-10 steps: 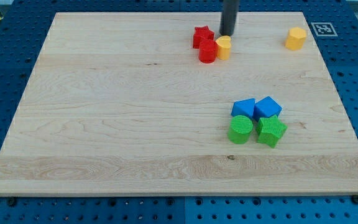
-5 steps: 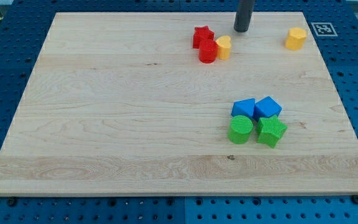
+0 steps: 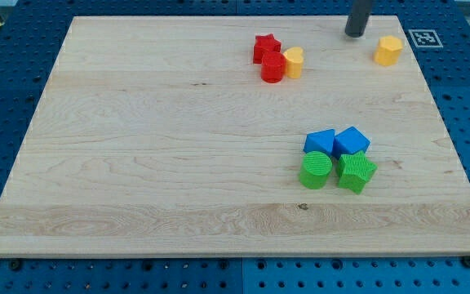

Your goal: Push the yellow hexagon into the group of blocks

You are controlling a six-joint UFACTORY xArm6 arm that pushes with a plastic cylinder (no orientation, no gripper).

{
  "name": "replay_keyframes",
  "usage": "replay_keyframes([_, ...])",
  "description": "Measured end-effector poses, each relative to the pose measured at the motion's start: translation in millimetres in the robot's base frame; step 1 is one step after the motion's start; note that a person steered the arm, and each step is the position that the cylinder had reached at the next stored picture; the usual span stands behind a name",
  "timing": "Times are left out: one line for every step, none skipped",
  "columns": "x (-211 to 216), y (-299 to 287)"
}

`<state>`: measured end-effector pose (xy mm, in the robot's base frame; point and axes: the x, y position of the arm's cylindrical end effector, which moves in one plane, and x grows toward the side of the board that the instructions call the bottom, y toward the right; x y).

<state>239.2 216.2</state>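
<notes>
The yellow hexagon (image 3: pixel 388 50) lies alone near the board's top right corner. My tip (image 3: pixel 355 33) stands just to its upper left, apart from it. A group of blocks sits at the top middle: a red star (image 3: pixel 265 46), a red cylinder (image 3: pixel 272 69) and a yellow heart-shaped block (image 3: pixel 294 62), all touching. A second group sits right of centre: two blue blocks (image 3: pixel 320 141) (image 3: pixel 351 140), a green cylinder (image 3: pixel 316 170) and a green star (image 3: pixel 356 171).
The wooden board (image 3: pixel 153 147) lies on a blue pegboard. A white marker tag (image 3: pixel 424 37) sits off the board's top right corner.
My tip has moved to the right along the board's top edge, from beside the yellow heart-shaped block toward the yellow hexagon. No block has moved.
</notes>
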Motion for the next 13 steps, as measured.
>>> replay_keyframes([0.0,27.7])
replay_keyframes([0.3,54.2])
replay_keyframes([14.7,63.2])
replay_keyframes([38.2,72.6])
replay_keyframes([52.5,79.1])
replay_keyframes([56.2,65.3])
replay_keyframes([52.5,43.5])
replay_keyframes([52.5,39.4])
replay_keyframes([52.5,22.8])
replay_keyframes([52.5,6.0])
replay_keyframes([51.6,-14.2])
replay_keyframes([48.5,-30.7])
replay_keyframes([46.9,-43.7])
